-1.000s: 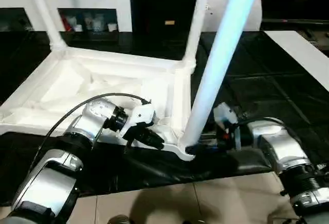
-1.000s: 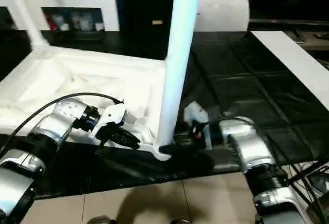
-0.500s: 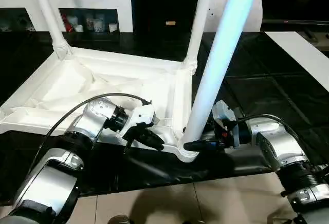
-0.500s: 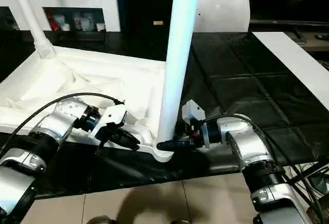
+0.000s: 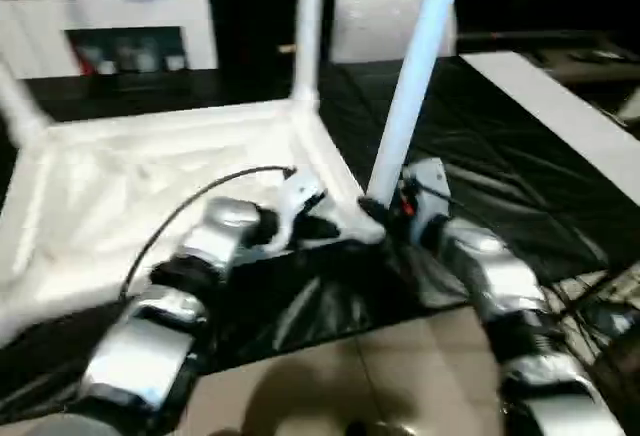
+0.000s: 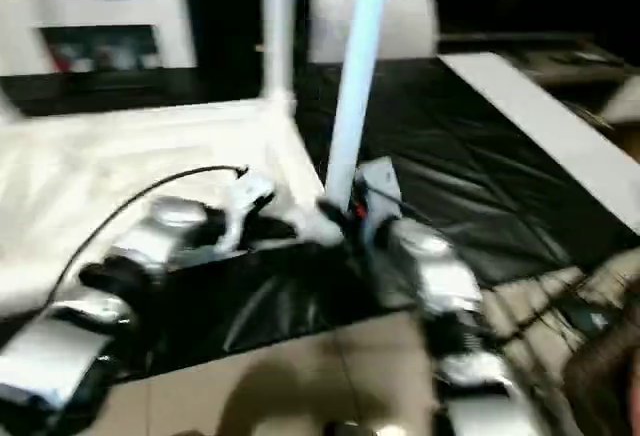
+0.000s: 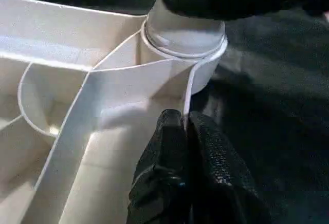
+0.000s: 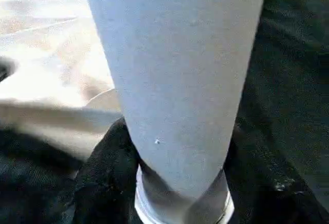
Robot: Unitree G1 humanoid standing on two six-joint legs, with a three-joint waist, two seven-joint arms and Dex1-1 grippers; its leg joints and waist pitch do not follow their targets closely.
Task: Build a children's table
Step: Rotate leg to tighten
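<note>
The white tabletop (image 5: 150, 176) lies upside down on a black sheet, ribs facing up. A long white leg (image 5: 415, 66) stands in its near right corner socket (image 7: 185, 44). A second leg (image 5: 305, 26) rises from the far corner, and a third (image 5: 15, 106) at the left edge. My left gripper (image 7: 185, 124) is shut on the thin rim wall of the tabletop just beside that near socket. My right gripper (image 8: 180, 183) is shut on the base of the near leg, a black finger (image 8: 108, 167) pressed to each side.
A white pillow-like block (image 5: 385, 21) stands at the back, and a flat white strip (image 5: 560, 106) lies on the black sheet (image 5: 480, 156) at the right. A white shelf unit (image 5: 100, 16) is at the back left. Tan floor tiles (image 5: 380, 376) and cables (image 5: 590, 296) are nearest me.
The whole picture has swung, so the camera moved. My right gripper's fingers have closed in around the base of the near leg. The left gripper keeps its hold on the rim.
</note>
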